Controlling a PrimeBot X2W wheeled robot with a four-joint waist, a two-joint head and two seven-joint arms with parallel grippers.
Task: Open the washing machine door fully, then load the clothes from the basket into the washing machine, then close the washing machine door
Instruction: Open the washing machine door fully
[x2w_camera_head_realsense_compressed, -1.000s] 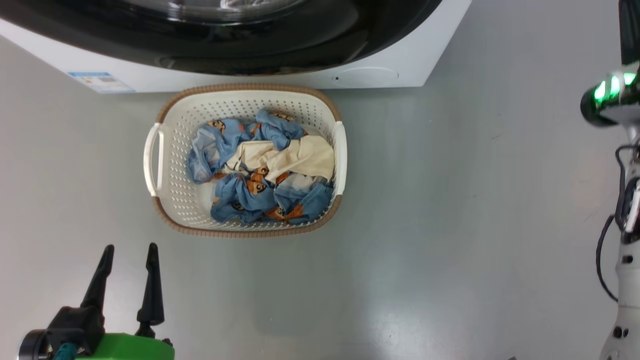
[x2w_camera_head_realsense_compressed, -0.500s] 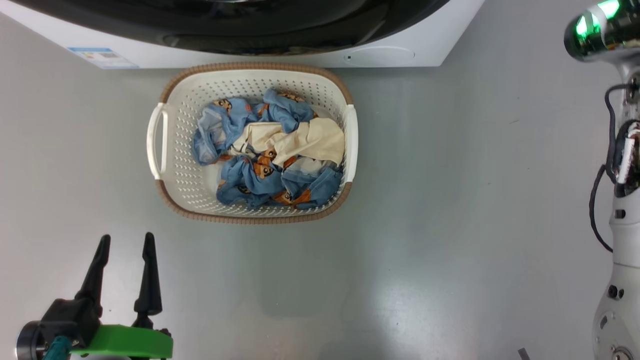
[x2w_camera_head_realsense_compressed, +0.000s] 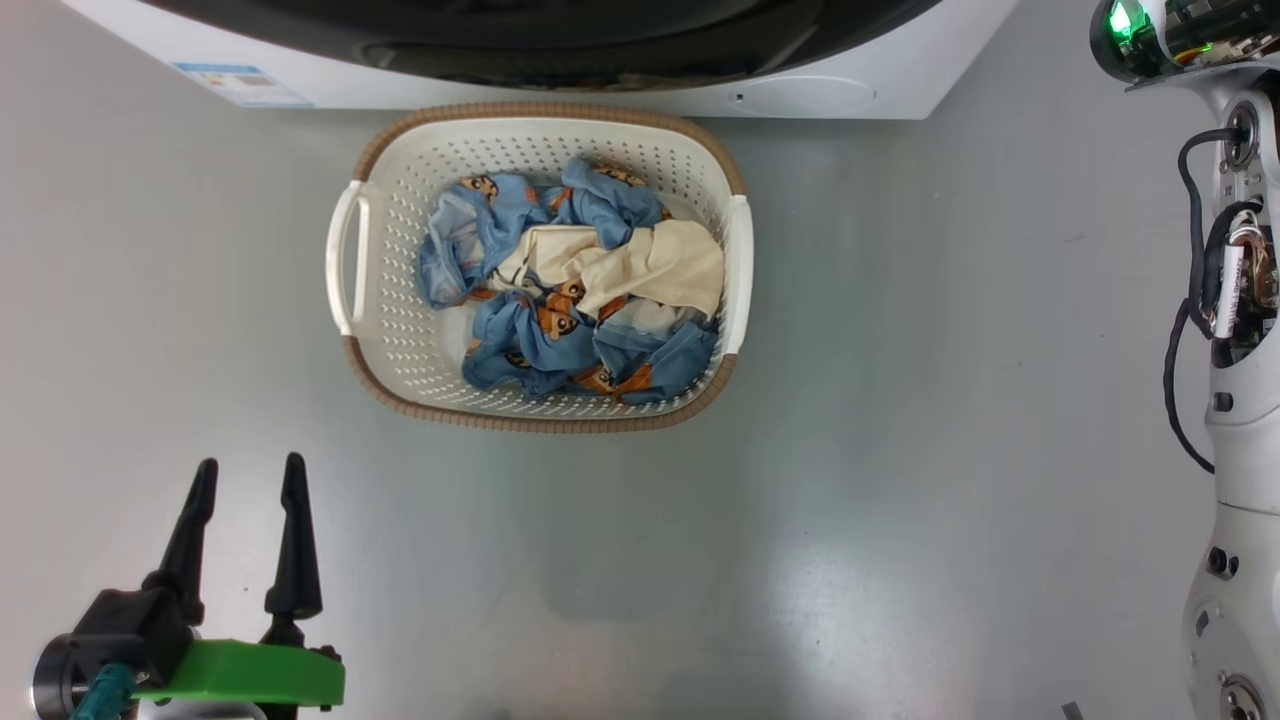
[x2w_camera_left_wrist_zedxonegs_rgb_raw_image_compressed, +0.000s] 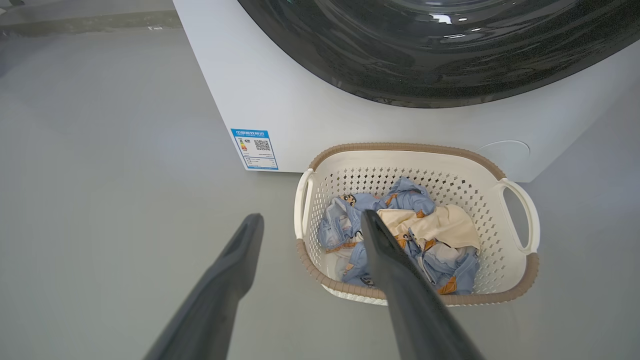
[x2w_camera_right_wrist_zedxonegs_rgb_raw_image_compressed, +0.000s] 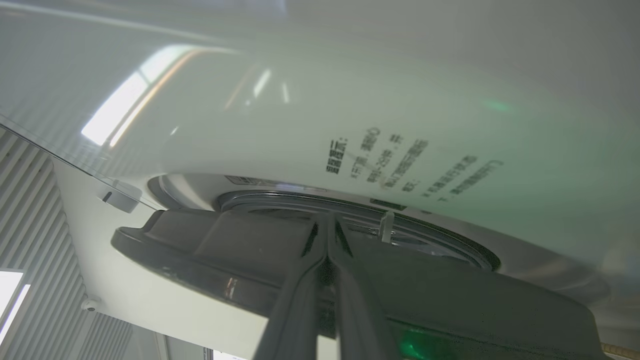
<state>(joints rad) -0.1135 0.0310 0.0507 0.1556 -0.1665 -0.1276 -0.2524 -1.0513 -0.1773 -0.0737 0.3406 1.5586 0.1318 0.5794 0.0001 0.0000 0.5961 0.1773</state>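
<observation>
**Step in hand: opening the door.** The washing machine door (x2w_camera_left_wrist_zedxonegs_rgb_raw_image_compressed: 450, 50) lies across 12 o'clock of the left wrist view, glossy black. From these views it looks ajar on the white washing machine (x2w_camera_left_wrist_zedxonegs_rgb_raw_image_compressed: 280, 100). The latch has released.

**Pincers.** In its own wrist view the right pincer (x2w_camera_right_wrist_zedxonegs_rgb_raw_image_compressed: 327, 216) is narrow, fingers pressed together and holding nothing. Its tips meet the dark edge of the door. The left pincer (x2w_camera_head_realsense_compressed: 250, 463) hangs wide and empty at 7 o'clock of the head view, well apart from the work.

**Advice.** In my judgement the closed tips should hook behind the door's edge and pull along the hinge arc, not straight out. The pull should carry on until the door stands fully back, since a half-open door would crowd the loading.

**Task items.** The basket (x2w_camera_head_realsense_compressed: 545, 110) stands on the floor (x2w_camera_head_realsense_compressed: 900, 450) at 12 o'clock of the head view, close under the door. The clothes (x2w_camera_head_realsense_compressed: 580, 290) are all inside it, blue bear-print fabric around a cream piece.

**Surroundings and obstructions.**
- The basket sits below the door's swing, and clearance cannot be judged.
- The right forearm (x2w_camera_head_realsense_compressed: 1240, 400), with loose cables (x2w_camera_head_realsense_compressed: 1185, 330), stands at 3 o'clock.
- A blue energy label (x2w_camera_left_wrist_zedxonegs_rgb_raw_image_compressed: 254, 149) is at 9 o'clock of the basket.
</observation>
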